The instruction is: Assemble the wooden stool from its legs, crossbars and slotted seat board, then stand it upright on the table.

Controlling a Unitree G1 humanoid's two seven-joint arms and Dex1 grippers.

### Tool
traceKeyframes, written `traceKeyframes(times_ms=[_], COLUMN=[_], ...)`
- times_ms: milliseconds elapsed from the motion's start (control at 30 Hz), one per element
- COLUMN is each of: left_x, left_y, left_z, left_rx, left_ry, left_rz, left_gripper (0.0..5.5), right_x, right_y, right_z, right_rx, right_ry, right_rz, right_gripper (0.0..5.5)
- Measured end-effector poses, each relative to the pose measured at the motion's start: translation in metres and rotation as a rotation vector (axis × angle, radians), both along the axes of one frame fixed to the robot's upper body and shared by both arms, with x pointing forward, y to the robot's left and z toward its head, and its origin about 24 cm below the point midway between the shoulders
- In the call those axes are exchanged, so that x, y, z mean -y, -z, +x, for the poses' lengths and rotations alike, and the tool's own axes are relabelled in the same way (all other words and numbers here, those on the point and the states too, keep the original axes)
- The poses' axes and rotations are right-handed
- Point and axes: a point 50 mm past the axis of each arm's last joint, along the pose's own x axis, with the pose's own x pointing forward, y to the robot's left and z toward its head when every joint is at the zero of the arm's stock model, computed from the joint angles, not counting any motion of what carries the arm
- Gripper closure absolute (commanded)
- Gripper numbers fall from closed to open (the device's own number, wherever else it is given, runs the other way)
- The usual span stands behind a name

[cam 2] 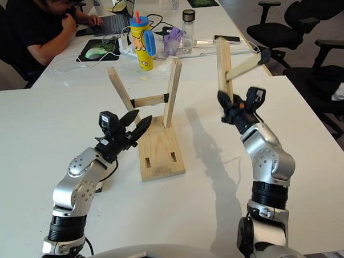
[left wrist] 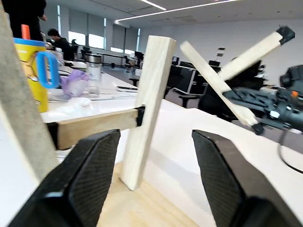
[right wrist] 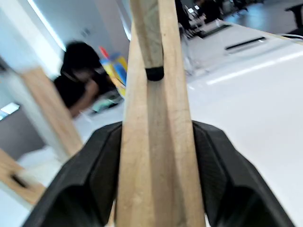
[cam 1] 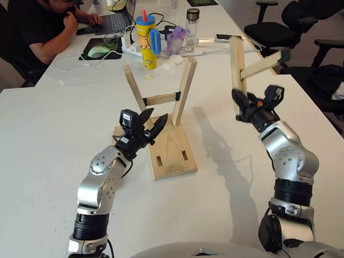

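The slotted seat board (cam 1: 172, 154) lies flat on the white table, two empty slots showing at its near end. A leg pair (cam 1: 183, 91) joined by a crossbar (cam 1: 161, 98) stands splayed on its far end. My left gripper (cam 1: 158, 116) is open just left of that pair's base, over the board's far left corner; the left wrist view shows the farther leg beyond its open pads (left wrist: 90, 175). To the right, my right gripper (cam 1: 245, 103) is shut on a second leg (cam 1: 237, 63), held upright in the air with its crossbar (cam 1: 263, 65) angling up to the right.
A yellow cup (cam 1: 147, 41), a clear bottle (cam 1: 191, 28), cables and a mouse pad (cam 1: 100, 49) crowd the far table. A person works at a laptop at the far left. Office chairs (cam 1: 281, 21) stand past the table's right edge.
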Motion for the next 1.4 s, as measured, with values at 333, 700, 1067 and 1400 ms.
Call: traceKeyframes(times_ms=[333,700,1067,1400], left_x=[-0.017,-0.026,-0.022,-0.016], left_y=[-0.030,-0.053,-0.061,-0.055], left_z=[-0.017,-0.016,-0.021,-0.024], left_rx=[-0.195,-0.278,-0.278,-0.309], left_ry=[0.368,0.539,0.597,0.608], left_rz=[-0.387,-0.537,-0.538,-0.508], left_gripper=[0.96,0.96,0.96,2.06], right_x=[-0.023,-0.017,-0.015,-0.018], right_y=[-0.051,-0.030,-0.021,-0.013], right_z=[-0.043,-0.071,-0.080,-0.088], right_rx=[0.033,-0.200,-0.252,-0.292], right_ry=[-0.782,-1.152,-1.211,-1.237], right_rz=[0.054,0.021,0.048,0.066], right_gripper=[3.44,3.44,3.44,3.44])
